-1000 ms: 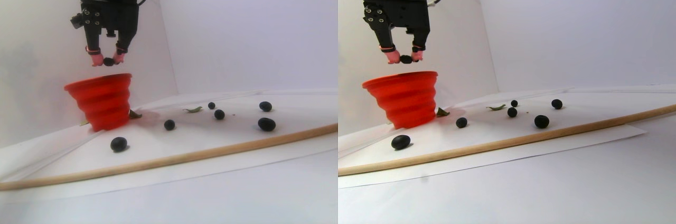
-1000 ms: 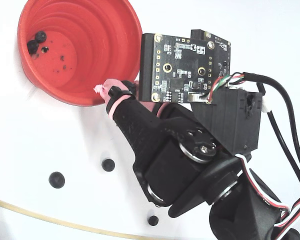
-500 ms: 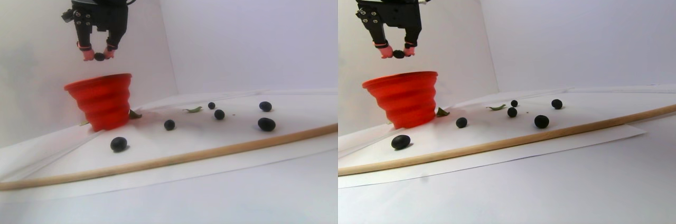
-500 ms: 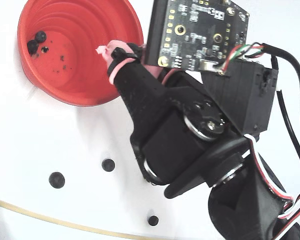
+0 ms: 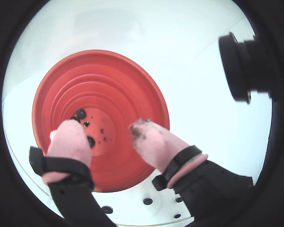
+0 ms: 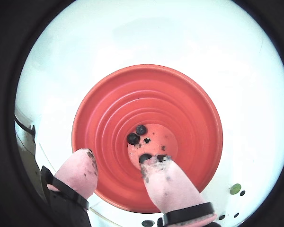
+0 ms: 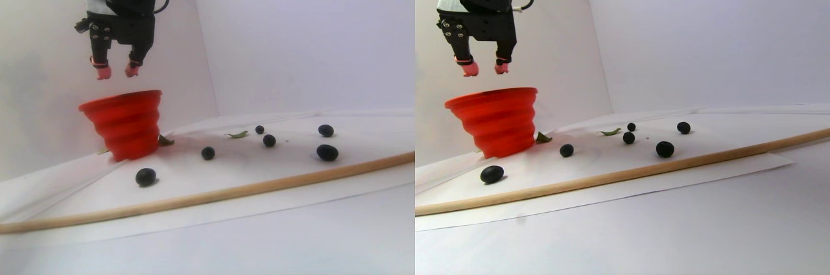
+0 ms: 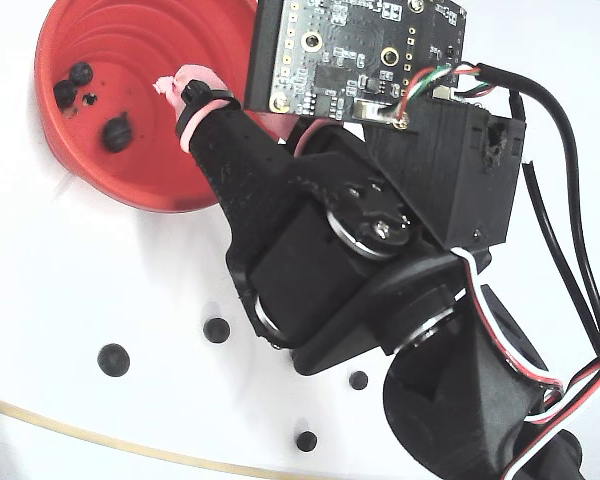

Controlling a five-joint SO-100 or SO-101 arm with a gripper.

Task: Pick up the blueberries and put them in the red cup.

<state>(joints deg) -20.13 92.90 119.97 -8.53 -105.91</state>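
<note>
While I hang above the cup:
My tool: black two-finger gripper point(image 7: 117, 71) with pink padded tips, spread, holding nothing.
Cup: ribbed red-orange plastic cup point(image 7: 126, 126), directly below; three berries inside.
Fruit: small round dark blueberries point(image 7: 146, 176) scattered on white paper; I judge them soft, light, rolling, so pinch gently across the middle.

Surface: white paper sheet point(image 7: 272, 187) on a white tabletop point(image 7: 259, 242).
On the sheet: ribbed red plastic cup point(image 7: 126, 126); six loose small dark round blueberries point(image 7: 146, 176); green leaf point(image 7: 237, 134); long thin wooden rod point(image 7: 214, 196).
</note>
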